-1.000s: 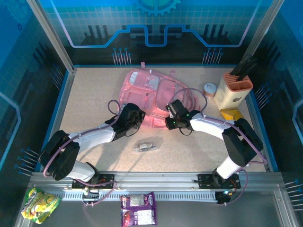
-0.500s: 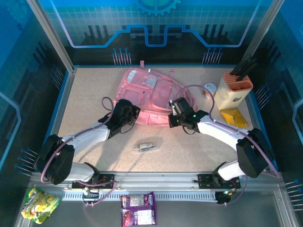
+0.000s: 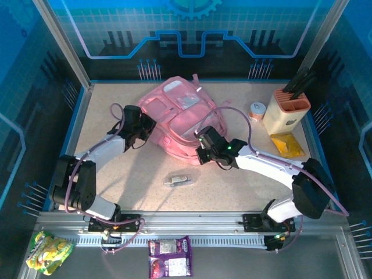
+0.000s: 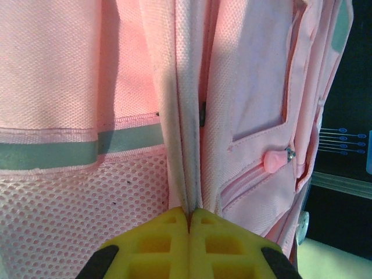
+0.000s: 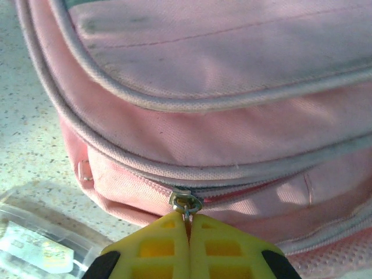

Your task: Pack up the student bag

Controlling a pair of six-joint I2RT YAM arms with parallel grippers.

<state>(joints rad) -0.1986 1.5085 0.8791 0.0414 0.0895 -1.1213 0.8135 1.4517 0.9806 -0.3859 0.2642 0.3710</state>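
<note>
The bag (image 3: 183, 110) sits at the far middle of the surface (image 3: 116, 174). The left pincer (image 3: 144, 125), at the bag's 9 o'clock flank, is pressed together on a fold of side fabric. The right pincer (image 5: 187, 224), at the bag's 6 o'clock edge, pinches the zip pull (image 5: 186, 203); the zip (image 5: 250, 189) runs crosswise from it, 9 to 3 o'clock, so the pull must travel sideways, though which way opens it is hard to tell.

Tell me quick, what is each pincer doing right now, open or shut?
Left pincer: closed, pinching a fabric fold of the student bag.
Right pincer: closed on the bag's zipper pull.
</note>
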